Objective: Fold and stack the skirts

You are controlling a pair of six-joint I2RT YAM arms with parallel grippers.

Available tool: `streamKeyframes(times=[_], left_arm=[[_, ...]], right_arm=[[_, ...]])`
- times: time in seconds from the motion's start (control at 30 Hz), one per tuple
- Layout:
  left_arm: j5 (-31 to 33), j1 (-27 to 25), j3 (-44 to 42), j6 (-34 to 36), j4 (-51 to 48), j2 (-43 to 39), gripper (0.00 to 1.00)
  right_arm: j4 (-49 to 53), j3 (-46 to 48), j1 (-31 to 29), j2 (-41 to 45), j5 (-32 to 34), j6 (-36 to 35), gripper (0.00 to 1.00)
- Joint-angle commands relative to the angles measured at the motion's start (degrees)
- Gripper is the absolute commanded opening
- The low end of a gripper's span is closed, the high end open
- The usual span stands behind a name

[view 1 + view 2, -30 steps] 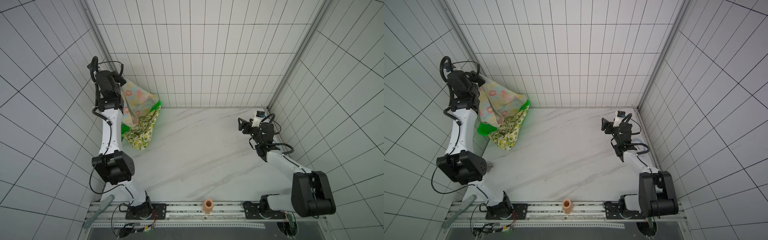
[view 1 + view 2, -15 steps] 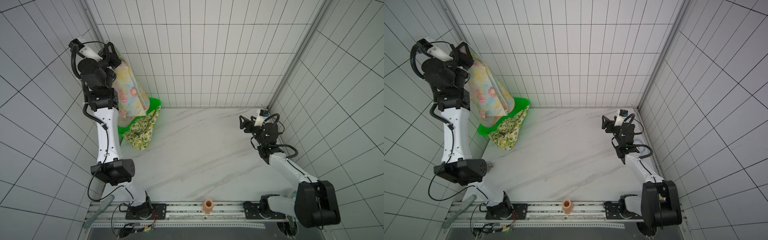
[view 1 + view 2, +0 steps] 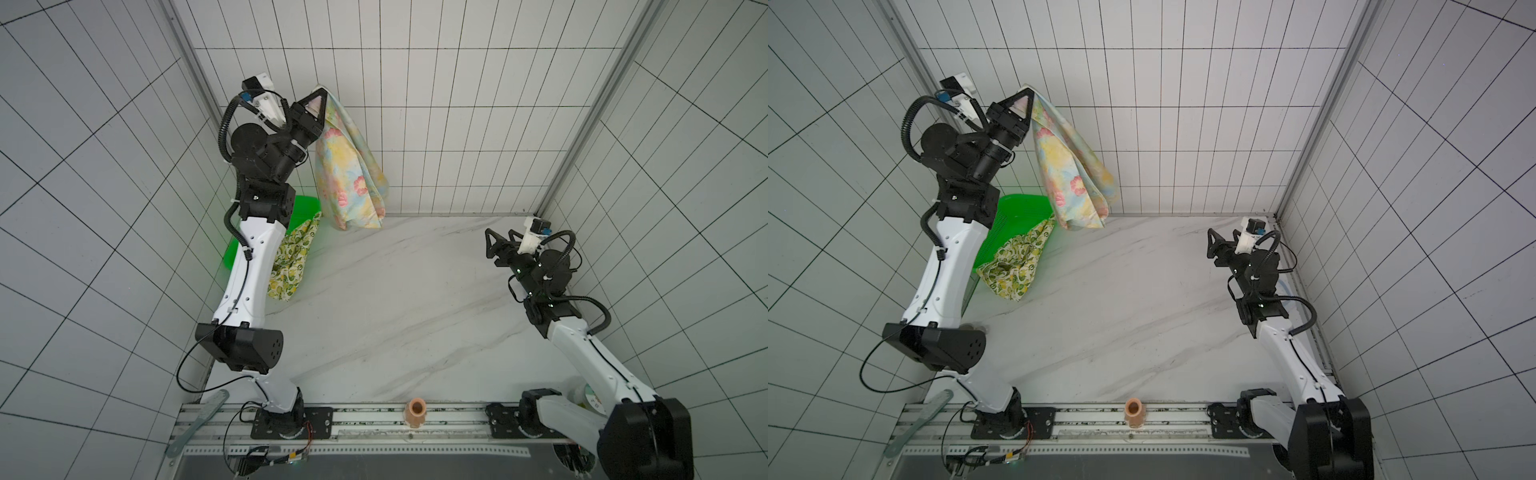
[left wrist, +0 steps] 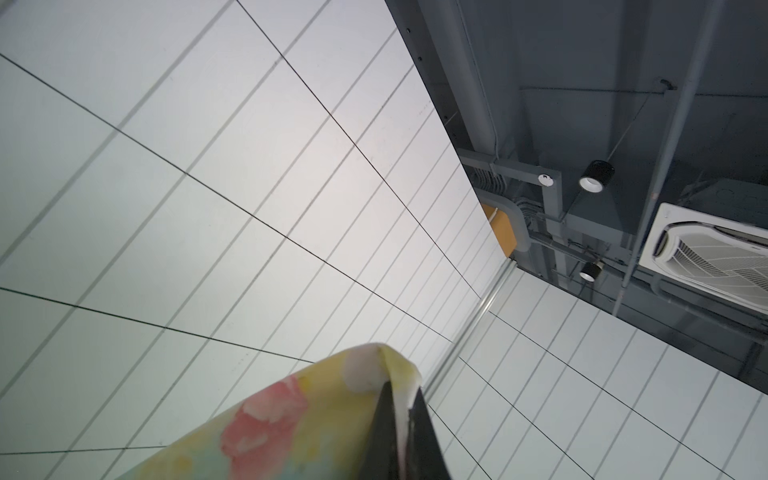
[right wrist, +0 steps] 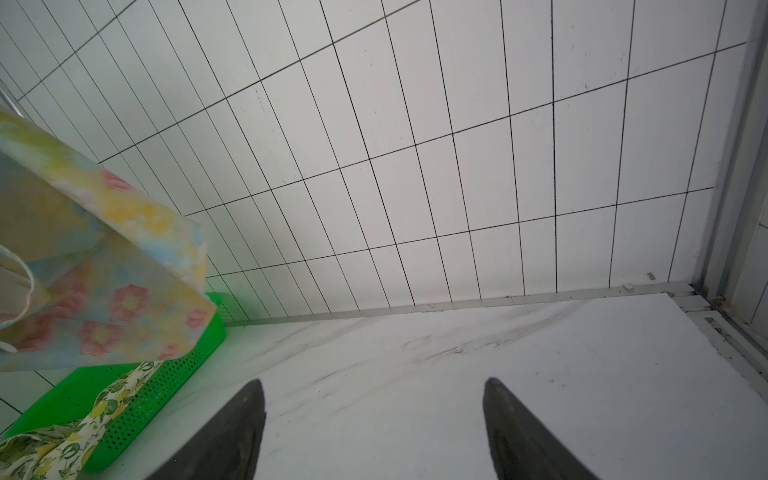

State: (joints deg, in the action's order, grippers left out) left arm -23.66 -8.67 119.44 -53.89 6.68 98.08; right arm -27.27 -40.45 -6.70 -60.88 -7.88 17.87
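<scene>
Left wrist view: the left gripper [image 4: 401, 390] is clamped tight on a pinched edge of the floral skirt [image 4: 266, 428], its two black fingers pressed together with a sliver of pale cloth between them. In a top view, the pastel yellow-blue garment hangs from that grip in one long, loose drape. Its lower hem appears clear of the marble tabletop [image 3: 395, 299] and close in front of the back wall [image 3: 457, 124]. Below the gripper, beside its arm, the green basket [image 3: 305, 205] sits in the corner, with the lemon-print skirt [image 3: 293, 257] draped over its rim onto the marble.

The cloth looks thin, light and limp. It will likely sag, swing and fold on itself rather than hold a shape, and a single pinch leaves it bunched. A second hold on a free corner of the hem, well away from the first, would probably be needed to spread it flat.

Across the table from the hanging skirt, the right gripper [image 5: 374, 380] is raised well above the marble, with its fingers spread wide and nothing between them. Between the two grippers the tabletop lies bare, offering open room to lay the garment down. The wall behind the drape and the basket beneath it are the nearest things it could catch on.
</scene>
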Motion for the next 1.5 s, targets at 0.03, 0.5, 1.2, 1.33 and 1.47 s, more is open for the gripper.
streamKeyframes(times=[0.03,0.5,1.2,1.33,1.47], left_arm=[[-1.6,-4.7,-11.8,-8.3,9.5,-5.8,0.00],[11.8,-13.2,-76.8,4.2,7.4,-32.6,0.00],[13.2,-15.6,-90.9,10.6,-15.1,-42.8,0.59],[9.0,-15.7,-89.6,9.7,-15.2,-34.6,0.53],[9.1,-15.7,-92.1,8.0,-11.5,-32.6,0.52]], right_arm=[[3.6,0.7,-0.5,5.6,-0.2,1.6,0.81],[5.9,14.1,-10.9,6.9,-1.0,8.1,0.76],[6.9,0.9,-21.9,-23.4,3.6,2.0,0.76],[8.8,-6.9,-21.8,-31.4,-0.4,0.0,0.69],[9.4,-10.4,-21.9,-36.2,-4.1,-0.4,0.65]])
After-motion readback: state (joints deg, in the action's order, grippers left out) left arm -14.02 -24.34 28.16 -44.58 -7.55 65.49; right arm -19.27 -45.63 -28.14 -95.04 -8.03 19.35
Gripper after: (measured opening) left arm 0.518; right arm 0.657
